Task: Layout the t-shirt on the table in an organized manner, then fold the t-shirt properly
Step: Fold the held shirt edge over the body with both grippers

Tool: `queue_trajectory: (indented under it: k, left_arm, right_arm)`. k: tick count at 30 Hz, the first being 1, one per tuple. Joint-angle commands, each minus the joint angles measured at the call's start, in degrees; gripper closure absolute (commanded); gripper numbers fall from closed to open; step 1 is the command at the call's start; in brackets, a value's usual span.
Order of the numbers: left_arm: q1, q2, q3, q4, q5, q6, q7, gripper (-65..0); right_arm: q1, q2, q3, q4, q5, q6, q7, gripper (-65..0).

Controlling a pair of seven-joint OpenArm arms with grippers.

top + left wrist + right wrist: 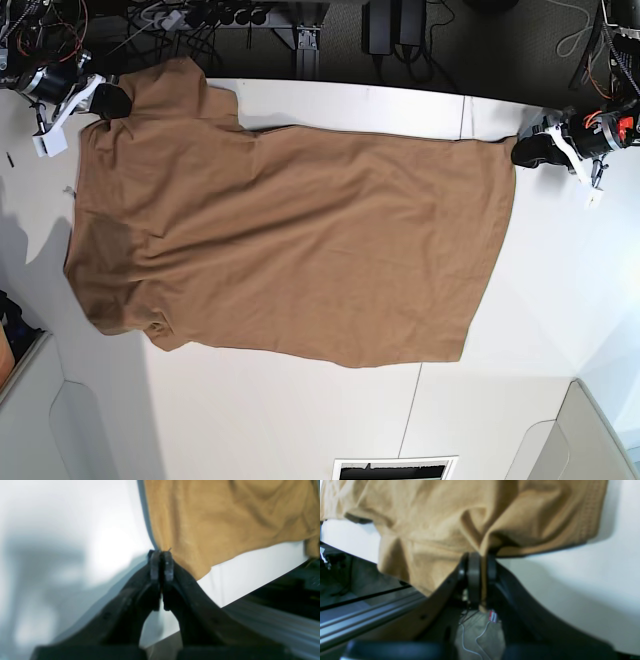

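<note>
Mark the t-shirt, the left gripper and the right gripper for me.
t-shirt [300, 240], base view, middle of the body.
left gripper [161, 565], left wrist view, between the fingertips.
right gripper [481, 575], right wrist view, between the fingertips.

Both tools [161, 563] [481, 575] clamped, arms outstretched.

The right gripper [481, 566] is pinching a fold of the tan t-shirt [440, 527] between its closed black jaws, the cloth bunching above them and draping over the white table [582, 580].
</note>
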State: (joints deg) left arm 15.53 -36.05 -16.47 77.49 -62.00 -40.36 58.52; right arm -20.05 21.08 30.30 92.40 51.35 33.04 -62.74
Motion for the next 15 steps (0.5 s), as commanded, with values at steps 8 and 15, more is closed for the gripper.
queue_trajectory:
  k: [8, 15]
  left_arm:
    - [-2.9, -4.1, -0.4, 0.2, 0.4, 0.4, 0.9, 0.0]
    - [-5.4, -3.8, -0.4, 0.2, -0.1, 0.4, -1.2, 0.0]
  right_arm:
    - [5.6, 2.7, 5.1, 0.5, 0.2, 0.4, 0.0, 0.0]
    - [9.5, 3.5, 5.1, 0.4, 0.0, 0.4, 0.2, 0.0]
